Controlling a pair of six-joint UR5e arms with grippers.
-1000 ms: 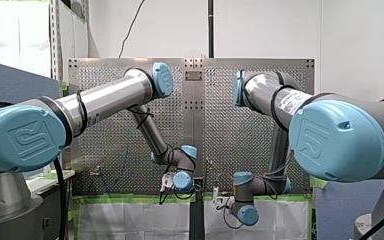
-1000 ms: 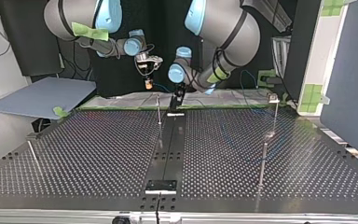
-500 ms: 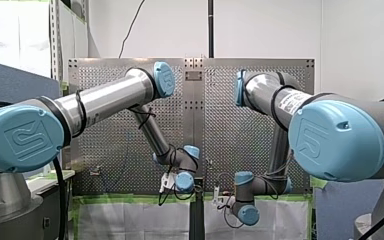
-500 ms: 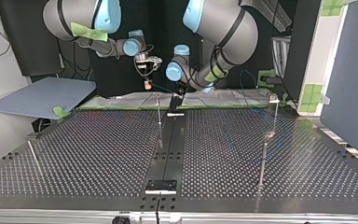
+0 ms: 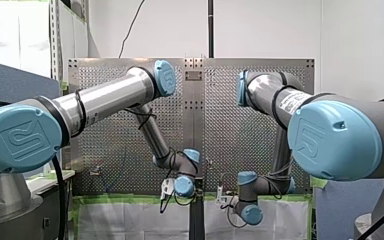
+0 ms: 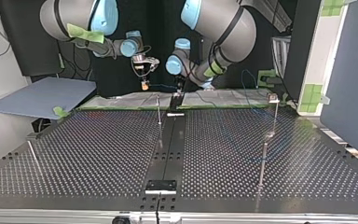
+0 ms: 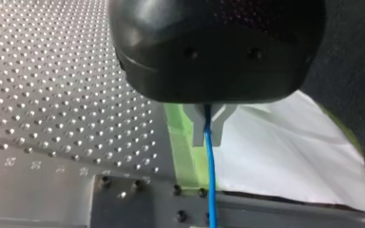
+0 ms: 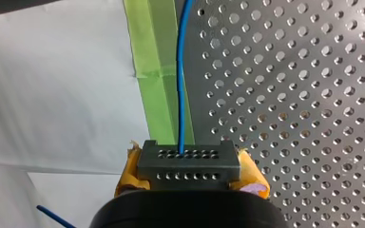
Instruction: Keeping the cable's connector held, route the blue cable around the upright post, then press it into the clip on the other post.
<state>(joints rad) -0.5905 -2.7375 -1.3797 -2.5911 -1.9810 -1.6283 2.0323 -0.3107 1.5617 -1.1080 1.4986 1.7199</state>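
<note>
1. The left gripper (image 7: 207,129) pinches the thin blue cable (image 7: 210,180) above the perforated metal table's (image 7: 52,95) edge, which is lined with green tape (image 7: 183,142).
2. The right gripper (image 8: 190,167) clamps the grey rectangular connector (image 8: 188,159) between yellow pads (image 8: 128,173) over that edge.
3. The thin upright metal post (image 6: 158,109) stands just inside the edge.

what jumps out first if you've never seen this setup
The thin blue cable stands out: in the right wrist view it runs out of a dark connector clamped between the yellow pads of my right tool. In the left wrist view it passes between the metal fingers of my left tool.
</note>
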